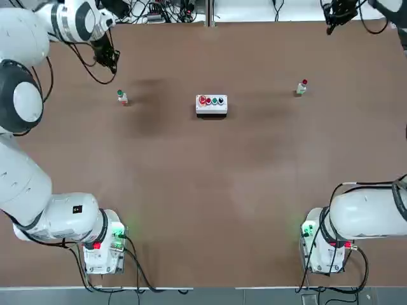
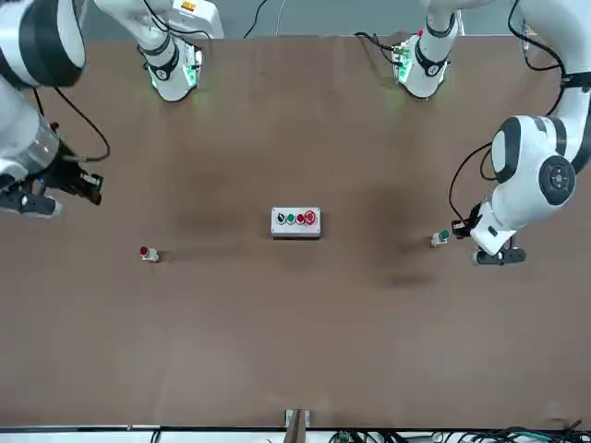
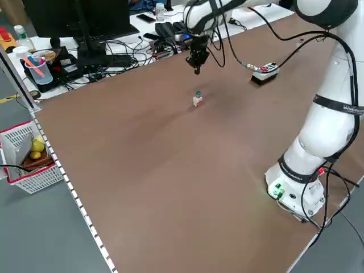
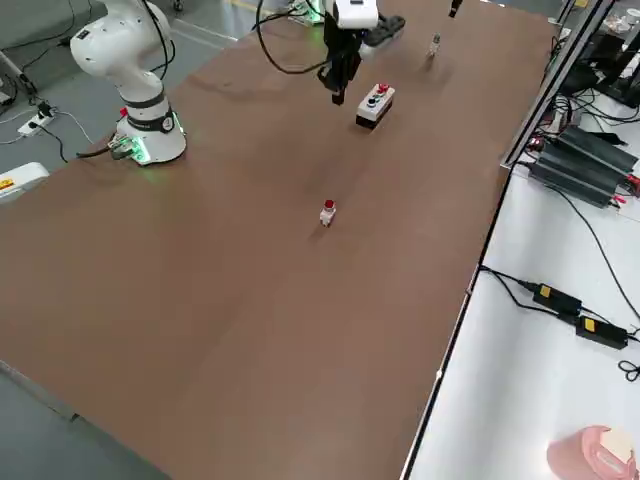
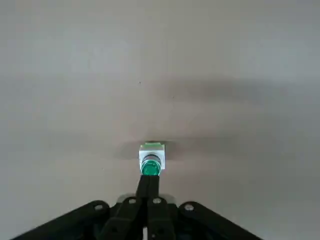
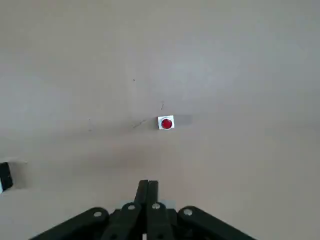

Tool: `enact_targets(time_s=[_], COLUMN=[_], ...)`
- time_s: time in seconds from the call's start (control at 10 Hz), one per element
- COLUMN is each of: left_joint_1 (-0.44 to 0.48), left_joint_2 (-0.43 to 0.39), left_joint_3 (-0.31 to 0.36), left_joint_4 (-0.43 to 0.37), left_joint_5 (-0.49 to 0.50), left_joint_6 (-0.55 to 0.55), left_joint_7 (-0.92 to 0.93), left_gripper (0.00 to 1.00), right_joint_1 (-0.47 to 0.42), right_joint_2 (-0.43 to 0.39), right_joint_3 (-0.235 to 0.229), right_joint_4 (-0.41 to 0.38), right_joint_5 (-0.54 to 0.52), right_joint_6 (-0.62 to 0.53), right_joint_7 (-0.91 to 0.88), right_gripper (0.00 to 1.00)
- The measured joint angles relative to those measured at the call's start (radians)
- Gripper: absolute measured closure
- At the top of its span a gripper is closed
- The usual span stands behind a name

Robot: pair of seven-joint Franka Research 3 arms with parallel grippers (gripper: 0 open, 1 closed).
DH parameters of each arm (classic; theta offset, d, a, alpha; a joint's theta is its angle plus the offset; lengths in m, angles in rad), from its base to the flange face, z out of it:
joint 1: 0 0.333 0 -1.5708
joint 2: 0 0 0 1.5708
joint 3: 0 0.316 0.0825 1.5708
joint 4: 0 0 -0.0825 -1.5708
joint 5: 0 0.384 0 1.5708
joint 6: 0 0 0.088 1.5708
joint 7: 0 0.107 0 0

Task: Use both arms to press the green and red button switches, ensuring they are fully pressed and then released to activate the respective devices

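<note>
The green-capped switch [image 1: 122, 96] stands upright on the brown table [image 1: 210, 190] left of centre, and the red-capped switch [image 1: 302, 87] stands right of centre. My left gripper [image 1: 111, 62] hangs shut above the table, just beyond the green switch and a little to its left. In the left wrist view, its closed fingertips [image 5: 148, 184] sit right beside the green cap [image 5: 150, 166]. My right gripper [image 1: 332, 19] is shut and raised near the far right edge. It is well clear of the red switch [image 6: 166, 123], which lies ahead of its fingertips [image 6: 147, 189].
A white box [image 1: 211, 103] with a row of red and green buttons sits at the table's middle, between the two switches. Cables and power strips [image 1: 159, 11] line the far edge. Both arm bases [image 1: 105, 244] stand at the near corners.
</note>
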Motion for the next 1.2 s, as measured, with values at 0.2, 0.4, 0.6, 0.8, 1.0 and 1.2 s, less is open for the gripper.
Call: enact_targets(time_s=[0.2,0.4,0.6,0.8,1.0,1.2], left_joint_1=[0.0,0.0,0.0,0.0,0.0,0.003], left_joint_2=[0.001,0.002,0.004,0.017,0.023,0.023], left_joint_3=[0.0,0.0,0.0,0.0,0.001,0.002], left_joint_4=[-0.047,-0.092,-0.141,-0.17,-0.175,-0.175], left_joint_5=[0.0,0.0,0.0,0.0,0.0,0.0], left_joint_6=[0.053,0.111,0.177,0.212,0.216,0.217], left_joint_7=[0.002,0.007,0.009,0.015,0.019,0.019], left_gripper=[0.99,0.99,0.99,0.99,0.99,0.99], right_joint_1=[-0.01,-0.022,-0.033,-0.043,-0.061,-0.085], right_joint_2=[0.078,0.136,0.192,0.256,0.315,0.352], right_joint_3=[-0.004,-0.005,-0.005,-0.006,-0.007,-0.007], right_joint_4=[-0.004,-0.005,-0.013,-0.021,-0.022,-0.022], right_joint_5=[-0.001,-0.002,-0.003,-0.004,-0.011,-0.021], right_joint_6=[0.067,0.127,0.203,0.285,0.333,0.354], right_joint_7=[-0.002,-0.007,-0.032,-0.051,-0.062,-0.081], right_gripper=[0.99,0.99,0.99,0.99,0.99,0.99])
